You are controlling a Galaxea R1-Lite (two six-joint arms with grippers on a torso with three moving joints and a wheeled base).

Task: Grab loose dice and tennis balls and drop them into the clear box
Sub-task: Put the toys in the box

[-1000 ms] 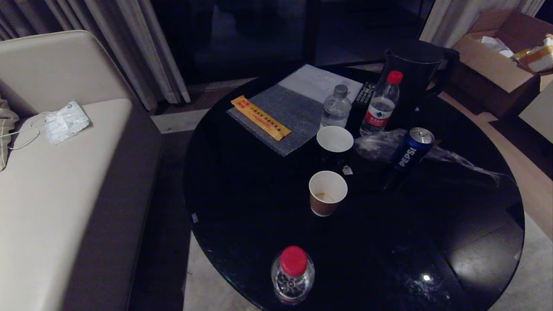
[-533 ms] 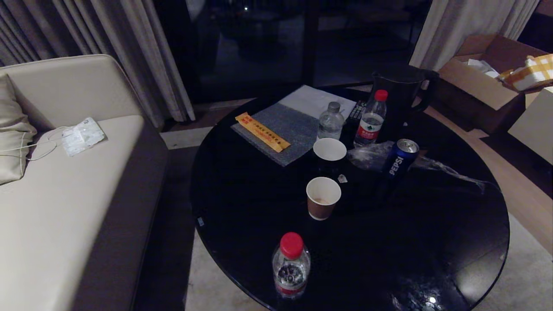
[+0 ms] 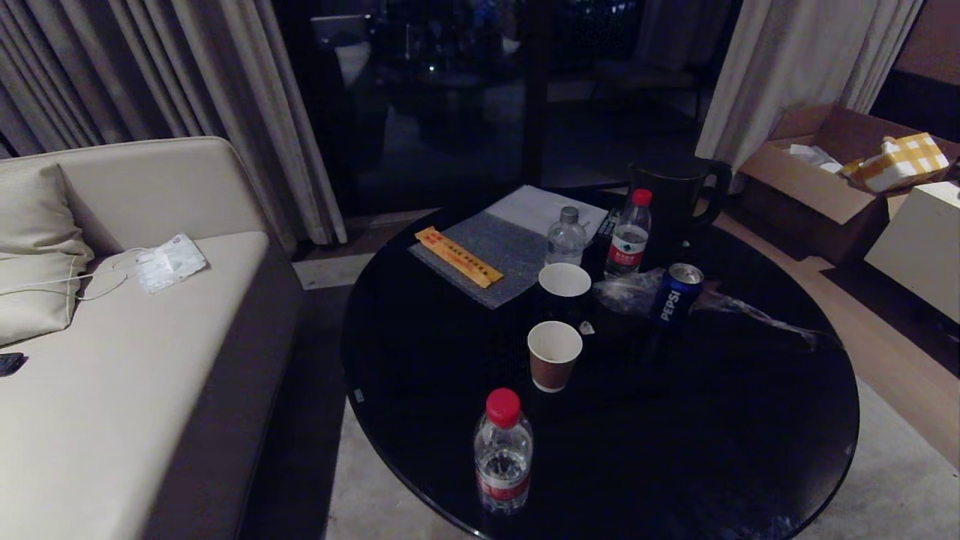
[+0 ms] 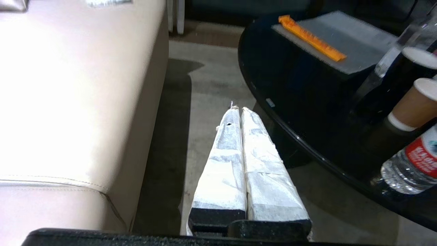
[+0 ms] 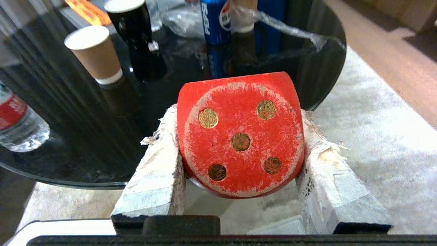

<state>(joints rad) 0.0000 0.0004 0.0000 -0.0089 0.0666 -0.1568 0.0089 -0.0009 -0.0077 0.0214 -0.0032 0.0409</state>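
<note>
The right gripper [image 5: 240,136] is pinching a red die [image 5: 240,135] between its taped fingers beside the round black table [image 3: 750,465], the left gripper [image 4: 240,112] pressed together; the clear box is nowhere in view, so carrying steadily while locating it looks wisest.

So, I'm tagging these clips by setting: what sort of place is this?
Probably a hotel room or lounge: a beige sofa beside a round black table, floor-length curtains at a dark window, and a kettle.
</note>
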